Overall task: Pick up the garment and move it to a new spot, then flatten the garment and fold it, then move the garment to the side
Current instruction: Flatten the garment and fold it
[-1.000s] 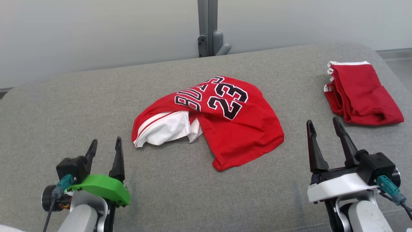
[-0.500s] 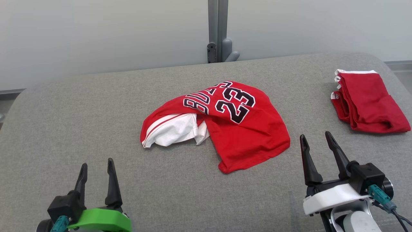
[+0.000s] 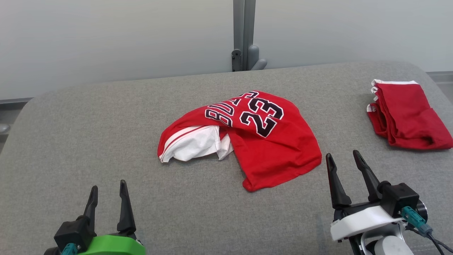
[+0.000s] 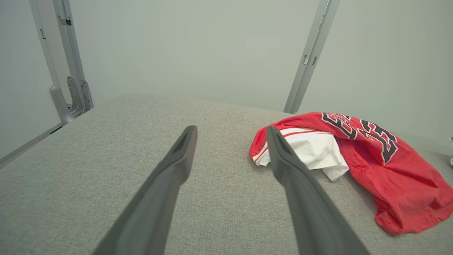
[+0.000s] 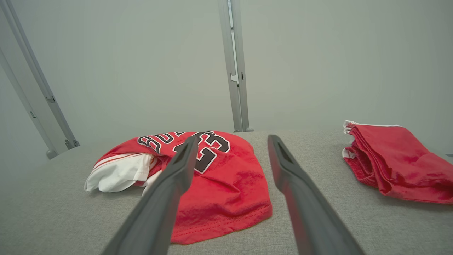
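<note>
The camera has shifted; the crumpled red-and-white jersey (image 3: 272,152) stays mid-frame, untouched, dark-fingered left gripper (image 3: 108,184) and right gripper (image 3: 341,155) wide, empty, so pickup is pending.

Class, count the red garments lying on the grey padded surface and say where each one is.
2. A crumpled red jersey numbered 23 lies at the middle of the grey surface; a folded red garment lies at the far right. Others could lie outside the views.

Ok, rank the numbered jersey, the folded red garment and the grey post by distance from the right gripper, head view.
1. Numbered jersey, just left of the right gripper.
2. Folded red garment, ahead, right.
3. Grey post, behind the far edge.
</note>
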You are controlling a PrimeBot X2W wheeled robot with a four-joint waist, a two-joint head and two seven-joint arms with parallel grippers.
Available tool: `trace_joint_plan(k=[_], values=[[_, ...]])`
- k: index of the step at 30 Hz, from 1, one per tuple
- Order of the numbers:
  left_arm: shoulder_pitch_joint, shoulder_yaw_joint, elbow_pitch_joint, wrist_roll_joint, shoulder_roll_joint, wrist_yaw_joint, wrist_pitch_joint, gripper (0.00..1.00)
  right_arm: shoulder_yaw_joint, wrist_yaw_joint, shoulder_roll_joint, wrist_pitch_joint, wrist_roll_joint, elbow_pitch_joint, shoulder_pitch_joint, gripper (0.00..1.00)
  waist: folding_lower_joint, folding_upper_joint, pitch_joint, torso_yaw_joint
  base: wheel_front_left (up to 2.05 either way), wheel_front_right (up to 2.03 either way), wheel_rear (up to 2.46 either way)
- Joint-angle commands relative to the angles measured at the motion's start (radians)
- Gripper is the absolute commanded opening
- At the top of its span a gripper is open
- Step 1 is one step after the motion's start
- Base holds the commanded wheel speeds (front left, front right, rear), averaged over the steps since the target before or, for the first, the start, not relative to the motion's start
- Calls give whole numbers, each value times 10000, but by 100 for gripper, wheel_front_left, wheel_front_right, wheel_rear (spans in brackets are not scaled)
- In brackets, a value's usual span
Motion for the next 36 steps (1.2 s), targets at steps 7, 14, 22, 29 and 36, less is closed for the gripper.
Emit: trace_joint_plan(k=[7,14,22,29,36], values=[[148,181,94,200,-137,-210,-4,100,-32,-12,-12,-51,-62,84,-50,100,0,111,12,-6,0,0,0],[140,301,169,296,-229,-310,-4,100,-52,-12,-12,-55,-92,77,-49,100,0,111,26,-6,0,0,0],[126,388,240,393,-322,-431,-4,100,-75,-12,-12,-56,-125,-32,4,100,0,111,105,3,0,0,0],[-635,-181,954,613,-391,-633,371,100,-31,-12,-12,-56,-161,-77,-63,100,0,111,353,-37,0,0,0],[-1884,-583,2195,520,-474,-894,838,100,96,-12,-12,-55,-224,-144,-334,100,0,111,922,-286,0,0,0]])
